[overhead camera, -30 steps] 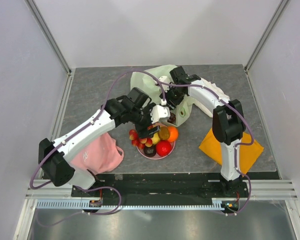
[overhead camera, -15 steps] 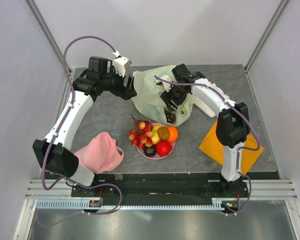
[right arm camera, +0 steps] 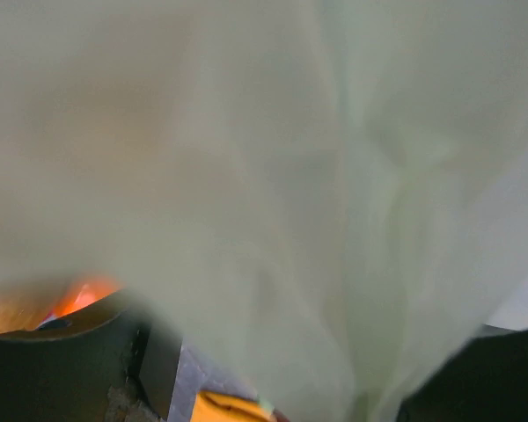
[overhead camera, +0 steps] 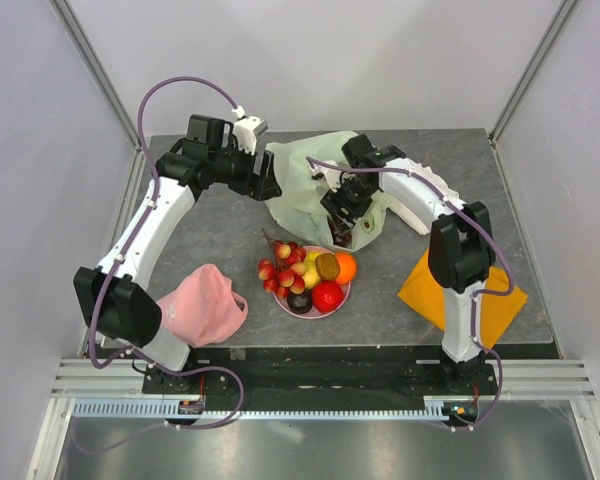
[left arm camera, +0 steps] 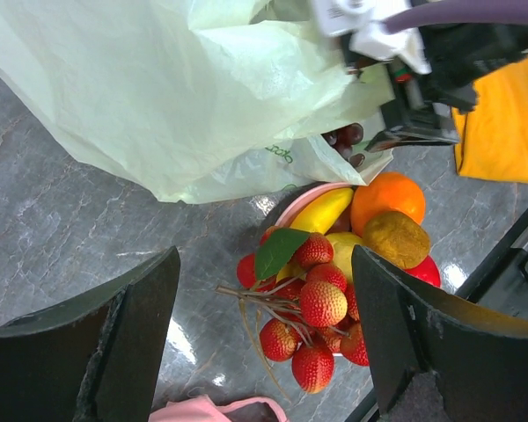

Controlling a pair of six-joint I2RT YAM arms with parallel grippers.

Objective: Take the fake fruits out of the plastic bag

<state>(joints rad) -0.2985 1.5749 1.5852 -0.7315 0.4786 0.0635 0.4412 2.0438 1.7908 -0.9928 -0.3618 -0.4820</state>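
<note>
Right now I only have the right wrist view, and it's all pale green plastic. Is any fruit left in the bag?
Observer: Yes, dark grapes show at the mouth of the plastic bag, right by the right gripper.
Operator: Where's the left gripper?
Observer: The left gripper is at the bag's left edge, open, with nothing between its fingers.
Operator: And the fruit that's out?
Observer: It is piled on the pink plate just in front of the bag's mouth: orange, banana and berry cluster among them.

Top external: high behind bases, down onto whole table point(overhead camera: 180, 230). Left wrist: mid-range on plastic bag point(left arm camera: 185, 97) and pink plate point(left arm camera: 290, 204), shared with top. Right wrist: against bag film, blurred.
</note>
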